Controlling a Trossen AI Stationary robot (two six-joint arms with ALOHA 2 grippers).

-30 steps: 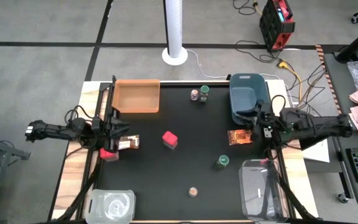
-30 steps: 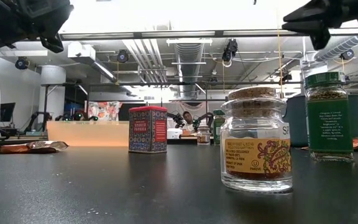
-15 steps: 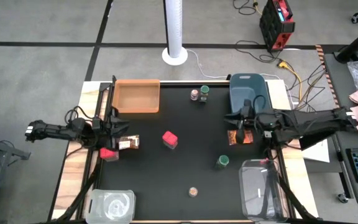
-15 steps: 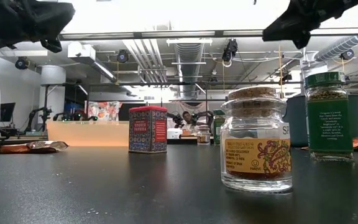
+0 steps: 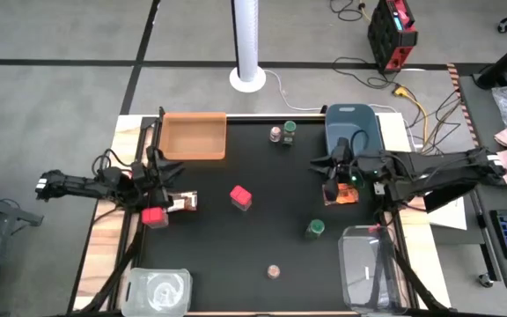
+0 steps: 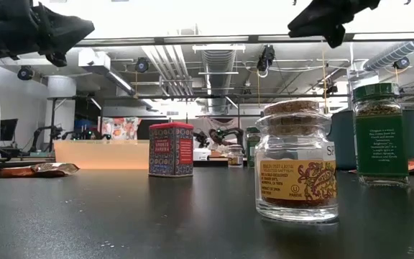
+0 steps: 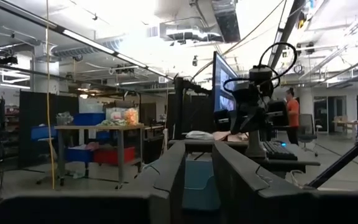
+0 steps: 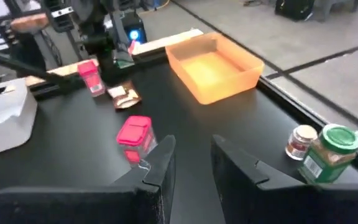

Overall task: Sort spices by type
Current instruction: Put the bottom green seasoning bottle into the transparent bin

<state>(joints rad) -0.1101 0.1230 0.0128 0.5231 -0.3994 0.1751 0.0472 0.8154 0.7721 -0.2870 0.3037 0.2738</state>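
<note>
Pairs are half formed across the black table (image 5: 236,246). By the far edge a green-capped jar (image 5: 290,132) stands touching a tan-capped jar (image 5: 275,134), beside the orange tray (image 5: 192,136). At the left edge a red box (image 5: 154,216) sits touching a brown packet (image 5: 181,202), with the left gripper (image 5: 158,187) hanging just over them; whether its fingers are parted I cannot tell from above, though its wrist view shows a narrow gap with nothing in it. The right gripper (image 5: 331,169) hovers over the second packet (image 5: 341,195) near the blue tub (image 5: 350,128), fingers (image 8: 160,165) spread and empty, likely lining up to take that packet to its twin. Alone remain the middle red box (image 5: 240,197), another green-capped jar (image 5: 314,230) and a tan-capped jar (image 5: 274,271) near the front.
</note>
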